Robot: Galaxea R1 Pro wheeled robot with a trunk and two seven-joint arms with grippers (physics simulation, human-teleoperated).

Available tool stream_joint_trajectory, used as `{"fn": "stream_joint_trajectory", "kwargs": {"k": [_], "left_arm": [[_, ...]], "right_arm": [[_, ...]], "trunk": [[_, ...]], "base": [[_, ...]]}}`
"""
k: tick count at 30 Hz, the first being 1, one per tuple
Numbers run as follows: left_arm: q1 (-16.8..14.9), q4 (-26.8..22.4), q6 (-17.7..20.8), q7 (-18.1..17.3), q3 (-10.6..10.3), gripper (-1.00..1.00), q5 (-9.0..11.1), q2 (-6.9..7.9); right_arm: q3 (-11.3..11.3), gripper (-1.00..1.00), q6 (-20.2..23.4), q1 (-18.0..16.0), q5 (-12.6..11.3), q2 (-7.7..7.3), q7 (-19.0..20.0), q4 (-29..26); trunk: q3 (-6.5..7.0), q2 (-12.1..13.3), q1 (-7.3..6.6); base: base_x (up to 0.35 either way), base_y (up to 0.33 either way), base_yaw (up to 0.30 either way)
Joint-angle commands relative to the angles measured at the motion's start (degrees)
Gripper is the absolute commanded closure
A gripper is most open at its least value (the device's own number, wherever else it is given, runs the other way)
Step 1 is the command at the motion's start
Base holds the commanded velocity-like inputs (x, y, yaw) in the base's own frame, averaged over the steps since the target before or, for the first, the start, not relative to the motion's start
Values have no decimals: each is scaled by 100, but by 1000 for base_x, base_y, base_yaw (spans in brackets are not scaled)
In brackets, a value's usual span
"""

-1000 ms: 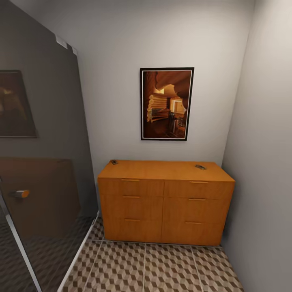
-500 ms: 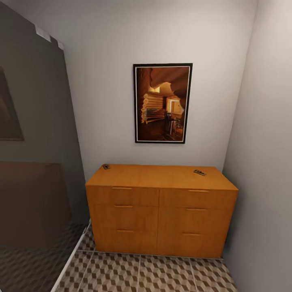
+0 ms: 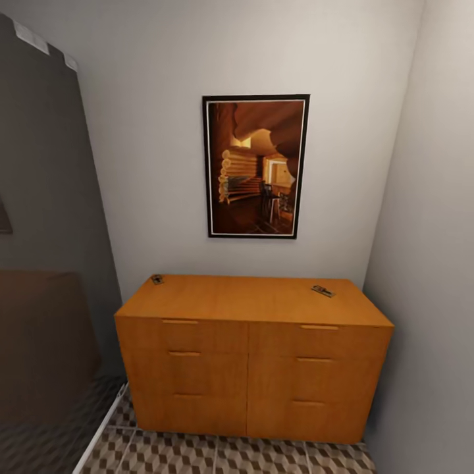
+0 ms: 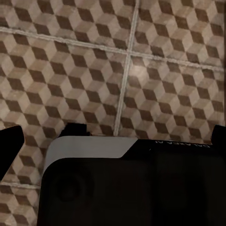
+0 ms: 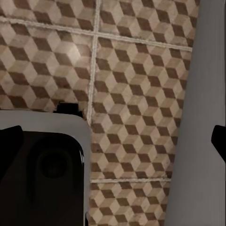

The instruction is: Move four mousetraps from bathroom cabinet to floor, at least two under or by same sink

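Head view: two mousetraps are seen on the cabinet top, one at each rear corner. Finger spacing is wide on both arms. The base should be brought squarely closer before any reach is made.

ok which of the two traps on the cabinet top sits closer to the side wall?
The mousetrap at the top's right rear, lying near the right-hand wall. The other mousetrap lies at the left rear corner of the cabinet.
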Motion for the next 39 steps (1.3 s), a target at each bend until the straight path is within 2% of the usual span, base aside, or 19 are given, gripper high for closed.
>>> {"fn": "stream_joint_trajectory", "kwargs": {"k": [1,13,31,35,37,39], "left_arm": [[-5,7,-21,8,-45,-100,52,-1],[-5,7,-38,1,-45,-100,52,-1],[-5,7,-47,-26,-45,-100,52,-6],[127,15,83,-37,88,-100,-75,123],[192,15,147,-37,155,-100,-138,175],[258,3,157,-24,153,-100,-202,142]], "right_arm": [[43,-100,-25,-8,-1,1,-16,17],[43,-100,-25,-8,-1,-9,-15,16],[43,-100,-38,-8,-1,-26,-16,19],[-87,-100,92,123,-21,103,114,-82],[-153,-100,156,188,-21,103,178,-82],[-168,-100,162,254,-39,79,242,-48]], "trunk": [[-7,-5,4],[-7,-5,4],[-7,-5,4],[-7,-5,4],[-7,-5,4],[-7,-5,4]], "base": [[305,-146,0],[231,-119,0],[26,-14,0],[0,0,0],[0,0,0],[0,0,0]]}}
